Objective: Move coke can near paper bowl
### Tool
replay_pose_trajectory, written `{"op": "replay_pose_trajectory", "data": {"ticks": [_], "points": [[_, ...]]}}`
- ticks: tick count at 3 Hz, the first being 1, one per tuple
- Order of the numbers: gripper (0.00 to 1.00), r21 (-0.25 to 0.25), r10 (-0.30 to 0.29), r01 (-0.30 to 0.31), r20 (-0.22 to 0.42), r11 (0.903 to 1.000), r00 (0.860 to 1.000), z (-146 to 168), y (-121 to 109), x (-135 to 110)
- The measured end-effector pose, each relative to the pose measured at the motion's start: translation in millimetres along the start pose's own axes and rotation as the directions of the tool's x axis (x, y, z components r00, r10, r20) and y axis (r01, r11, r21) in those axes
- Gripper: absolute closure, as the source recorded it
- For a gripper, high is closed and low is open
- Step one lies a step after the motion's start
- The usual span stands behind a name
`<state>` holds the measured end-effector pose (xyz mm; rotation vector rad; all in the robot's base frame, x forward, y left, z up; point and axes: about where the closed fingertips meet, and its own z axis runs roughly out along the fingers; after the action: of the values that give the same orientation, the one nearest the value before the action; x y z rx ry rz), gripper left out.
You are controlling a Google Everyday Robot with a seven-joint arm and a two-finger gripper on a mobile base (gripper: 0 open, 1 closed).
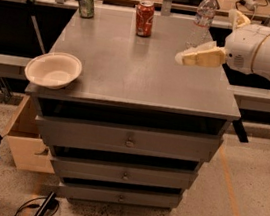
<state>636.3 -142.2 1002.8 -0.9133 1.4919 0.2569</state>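
Observation:
The coke can, red with a silver top, stands upright at the back middle of the grey cabinet top. The paper bowl, off-white and shallow, sits at the front left corner. My gripper reaches in from the right over the cabinet's right side, pointing left. It is well right of and in front of the can, not touching it, and it holds nothing that I can see.
A dark green can stands at the back left corner. A clear water bottle stands at the back right, just behind the gripper. Wooden benches run behind the cabinet. An open cardboard box sits on the floor at the left.

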Motion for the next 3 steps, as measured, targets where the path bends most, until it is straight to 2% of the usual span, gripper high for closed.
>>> {"op": "replay_pose_trajectory", "data": {"ticks": [1, 2, 3], "points": [[0.0, 0.005, 0.116, -0.116, 0.005, 0.9933, 0.993, 39, 7, 12], [0.0, 0.025, 0.255, -0.257, 0.065, 0.966, 0.965, 106, 7, 24], [0.0, 0.035, 0.363, -0.37, 0.135, 0.9283, 0.922, 182, -4, 53]]}}
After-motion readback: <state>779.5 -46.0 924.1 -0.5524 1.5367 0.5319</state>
